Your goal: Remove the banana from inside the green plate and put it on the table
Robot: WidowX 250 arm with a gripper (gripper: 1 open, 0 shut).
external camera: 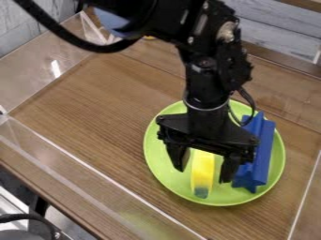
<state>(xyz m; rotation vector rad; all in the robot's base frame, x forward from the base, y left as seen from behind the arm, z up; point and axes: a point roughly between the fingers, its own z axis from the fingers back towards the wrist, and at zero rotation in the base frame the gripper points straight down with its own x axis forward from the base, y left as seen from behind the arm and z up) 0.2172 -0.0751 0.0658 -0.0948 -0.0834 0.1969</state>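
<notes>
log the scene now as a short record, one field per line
banana: yellow, on the green plate, upper part hidden by the tool
tool: open, over the plate, fingers on either side of the banana
green plate: lime, round, on the table
blue block: on the plate, to the right of the banana in view
table: brown wood grain
task status: banana not yet on the table

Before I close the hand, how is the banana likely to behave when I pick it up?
The banana looks smooth and yellow with a blue-green tip, so probably stiff plastic and a bit slippery. Its slim shape suggests it's light and could roll or twist if gripped off-centre.
</notes>
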